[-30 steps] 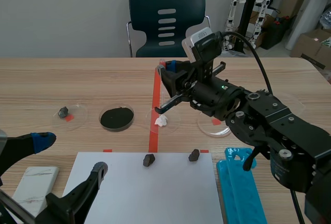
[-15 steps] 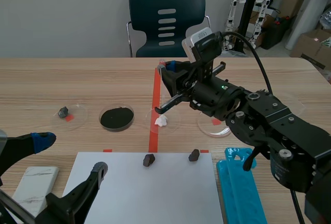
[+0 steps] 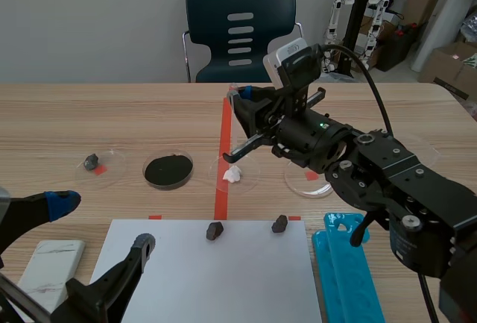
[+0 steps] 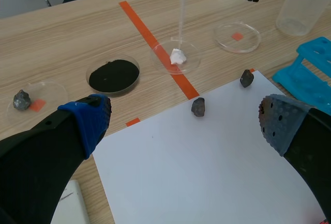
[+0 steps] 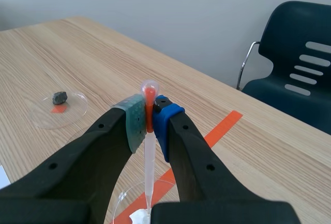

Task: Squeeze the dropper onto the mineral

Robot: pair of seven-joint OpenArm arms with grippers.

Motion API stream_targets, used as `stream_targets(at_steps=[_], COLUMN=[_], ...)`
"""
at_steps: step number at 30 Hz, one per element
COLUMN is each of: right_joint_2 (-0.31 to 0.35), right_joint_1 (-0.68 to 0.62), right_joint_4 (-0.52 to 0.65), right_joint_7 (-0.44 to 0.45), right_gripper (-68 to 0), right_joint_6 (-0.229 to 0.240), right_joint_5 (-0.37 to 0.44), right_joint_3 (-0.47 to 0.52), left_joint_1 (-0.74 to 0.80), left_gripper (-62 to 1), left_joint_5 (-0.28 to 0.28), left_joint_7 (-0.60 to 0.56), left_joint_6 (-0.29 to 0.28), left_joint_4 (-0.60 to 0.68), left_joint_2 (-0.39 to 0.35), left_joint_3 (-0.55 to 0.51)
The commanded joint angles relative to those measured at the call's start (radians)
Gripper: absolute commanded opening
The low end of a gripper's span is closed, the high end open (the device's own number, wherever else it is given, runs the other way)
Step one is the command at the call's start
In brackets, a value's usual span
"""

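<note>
1. Orange-red at its bulb and clear along its thin stem, the plastic dropper (image 5: pixel 149 151) stands almost upright. Its long axis runs up and down, with the bulb at the top and the tip pointing down.
2. The right gripper (image 5: pixel 148 114) is clamped on the dropper. Its grey-green and blue pads press the bulb just under its rounded top from both sides.
3. The dropper tip hangs over the white lumpy mineral (image 4: pixel 178 56), which lies in a shallow clear round dish (image 4: pixel 192 64) on the orange tape line. Whether the tip touches the lump cannot be told.
4. The left gripper (image 4: pixel 183 118) is spread wide and holds nothing. It sits low at the near edge of the table above a white paper sheet (image 3: pixel 216 282).
5. Two small dark stones (image 4: pixel 198 107) lie near the far edge of the sheet, well apart from each other.
6. A clear dish of black powder (image 3: pixel 168 169) lies just beside the mineral's dish, on the left arm's side. Farther that way, a small grey stone (image 3: pixel 91 162) sits in another clear dish.
7. An empty clear dish with an orange mark (image 4: pixel 237 35) lies on the other side of the tape line.
8. A bright blue plastic rack (image 3: pixel 350 274) lies under the right arm, and a dark green chair (image 3: pixel 238 24) stands behind the table.
</note>
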Motion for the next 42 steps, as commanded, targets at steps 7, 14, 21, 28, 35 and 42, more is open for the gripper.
stream_targets(at_steps=[7,14,21,28,35,42], right_joint_2=[-0.003,-0.003,-0.003,-0.003,-0.003,-0.003], right_joint_1=[0.022,0.022,0.022,0.022,0.022,0.022], right_joint_4=[0.012,0.012,0.012,0.012,0.012,0.012], right_joint_7=[0.022,0.024,0.026,0.026,0.026,0.026], right_gripper=[-66.4,-66.4,-66.4,-66.4,-66.4,-66.4], right_joint_6=[-0.048,-0.048,-0.048,-0.048,-0.047,-0.047], right_joint_5=[0.012,0.012,0.012,0.012,0.012,0.012], right_joint_3=[0.000,0.000,0.000,0.000,0.000,0.000], left_joint_1=[0.002,0.002,0.002,0.002,0.002,0.002], left_gripper=[-0.7,-0.7,-0.7,-0.7,-0.7,-0.7], left_joint_5=[-0.006,-0.006,-0.006,-0.006,-0.006,-0.006], left_joint_7=[-0.014,-0.014,-0.014,-0.014,-0.014,-0.014], left_joint_6=[-0.001,-0.001,-0.001,-0.001,-0.001,-0.001], left_joint_4=[0.024,0.024,0.024,0.024,0.024,0.024], left_joint_2=[0.002,0.002,0.002,0.002,0.002,0.002], left_joint_3=[-0.004,-0.004,-0.004,-0.004,-0.004,-0.004])
